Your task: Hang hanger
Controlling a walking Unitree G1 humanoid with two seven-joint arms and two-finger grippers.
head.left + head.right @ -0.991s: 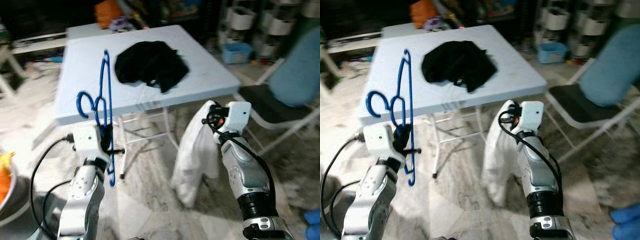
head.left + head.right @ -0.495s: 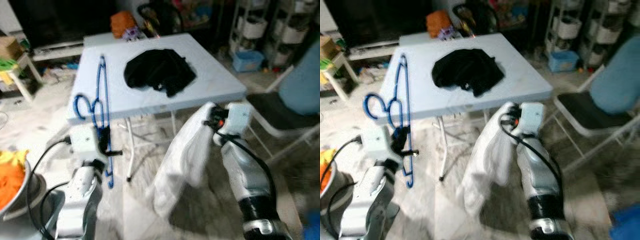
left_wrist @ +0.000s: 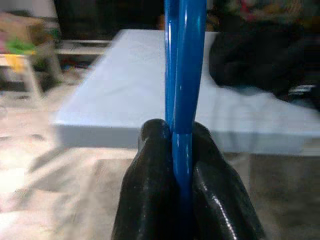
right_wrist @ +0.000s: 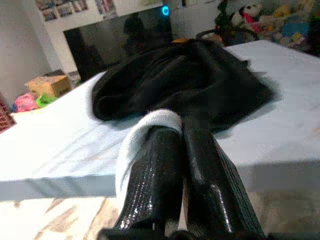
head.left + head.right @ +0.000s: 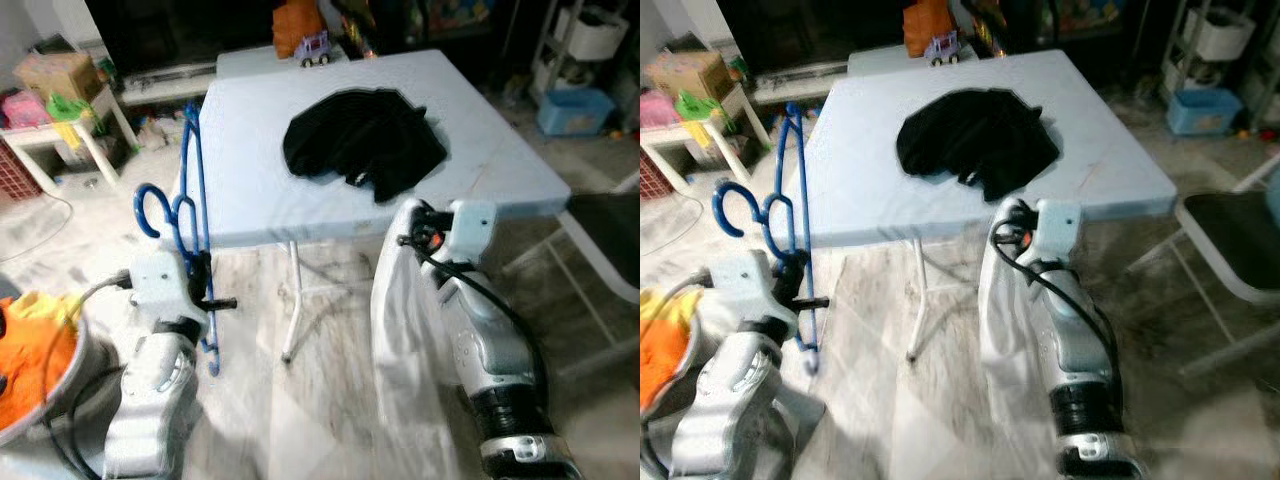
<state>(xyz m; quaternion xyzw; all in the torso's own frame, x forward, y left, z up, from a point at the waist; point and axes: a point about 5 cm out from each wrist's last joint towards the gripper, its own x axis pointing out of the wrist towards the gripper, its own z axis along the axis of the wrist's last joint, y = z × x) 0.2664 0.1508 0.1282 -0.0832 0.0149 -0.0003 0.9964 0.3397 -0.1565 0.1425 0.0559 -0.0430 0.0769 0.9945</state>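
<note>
Your left hand (image 3: 182, 150) is clamped tight on the blue hanger (image 5: 192, 215), holding it upright just off the near left corner of the counter (image 5: 250, 160). Your right hand (image 4: 182, 150) is closed on a white garment (image 5: 400, 330), which now hangs straight down below the counter's front edge rather than swinging out to the side as it did half a second ago. The whole view has shifted since then: the counter and the black garment (image 5: 362, 140) lying on it sit closer and further to the right, so you have walked and turned, not the things. An orange-filled basket (image 5: 35, 360) has come up on your left. With the cloth settled, threading the hanger looks workable.
</note>
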